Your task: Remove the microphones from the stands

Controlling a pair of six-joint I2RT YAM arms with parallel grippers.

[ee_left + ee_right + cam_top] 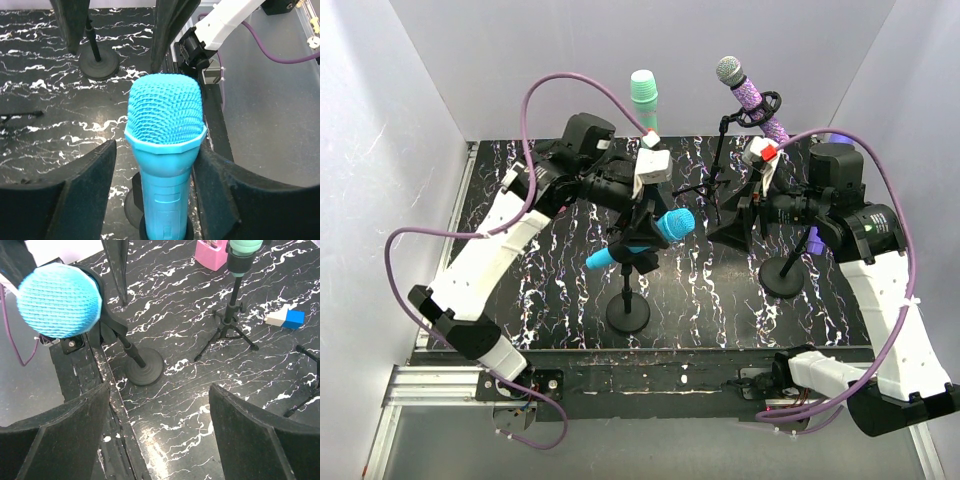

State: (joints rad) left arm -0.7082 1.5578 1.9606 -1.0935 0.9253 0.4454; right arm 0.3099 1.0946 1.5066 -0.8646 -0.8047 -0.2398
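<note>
Blue mic (165, 115) sat tilted in its stand (627, 310) near the table's (550, 290) front edge. Left gripper (156, 150) straddled it just below the head, spread, one finger (215, 180) touching, the other just clear. Right gripper (160, 387) hung released, holding nothing.

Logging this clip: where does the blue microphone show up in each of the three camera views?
Top external: the blue microphone is at centre, tilted on its stand, head up and to the right.
Left wrist: the blue microphone fills the middle, mesh head uppermost.
Right wrist: only its round mesh head shows, upper left.
Shared landmark: the black, white-veined tabletop beneath it.
</note>
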